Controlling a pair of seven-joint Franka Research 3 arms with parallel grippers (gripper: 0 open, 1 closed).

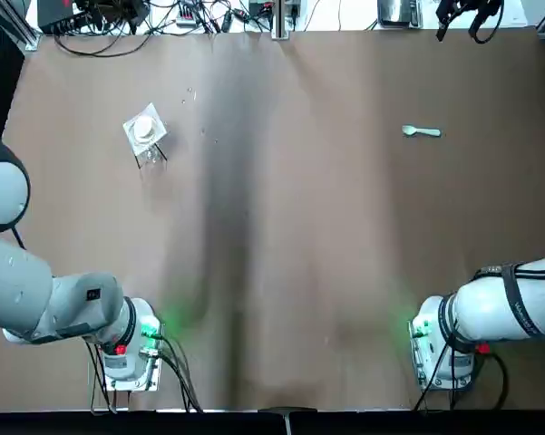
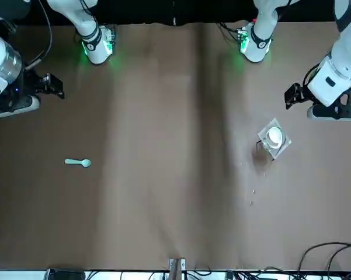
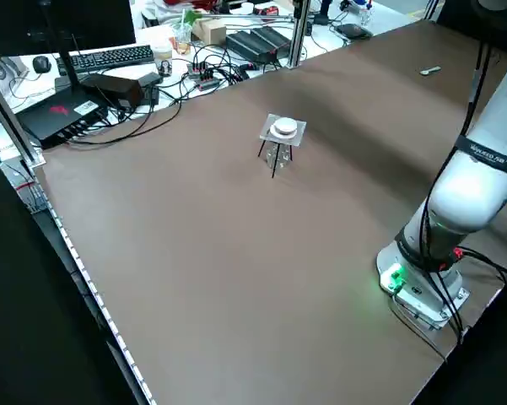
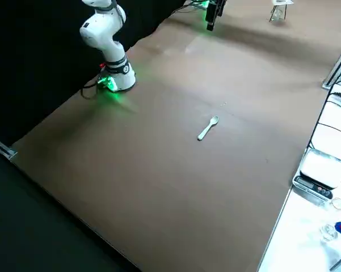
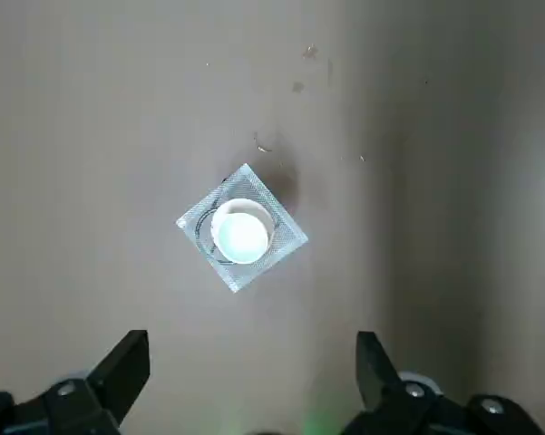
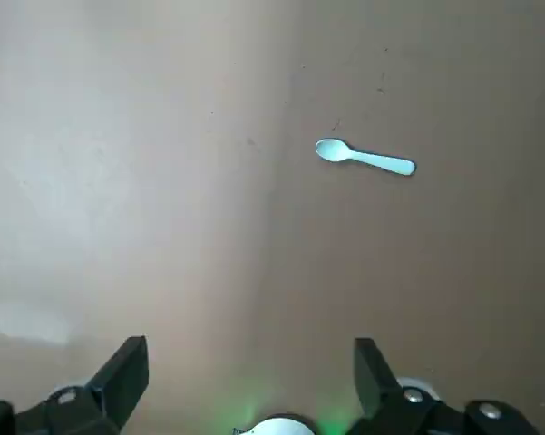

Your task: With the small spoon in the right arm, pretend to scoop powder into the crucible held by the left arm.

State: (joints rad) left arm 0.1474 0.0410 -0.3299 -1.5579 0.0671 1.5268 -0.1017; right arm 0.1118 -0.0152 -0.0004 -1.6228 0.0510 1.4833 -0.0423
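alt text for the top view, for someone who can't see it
Overhead, a brown table holds a white crucible on a small mesh stand at the far left and a small spoon lying at the far right. The left arm and right arm sit at the near corners, away from both.

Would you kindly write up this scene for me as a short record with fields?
spoon: lying flat on the table, on the robot's right side
white cup: sitting on a mesh stand, on the robot's left side
left pincer: open, empty, raised, apart from the cup
right pincer: open, empty, raised, apart from the spoon
progress: nothing picked up yet
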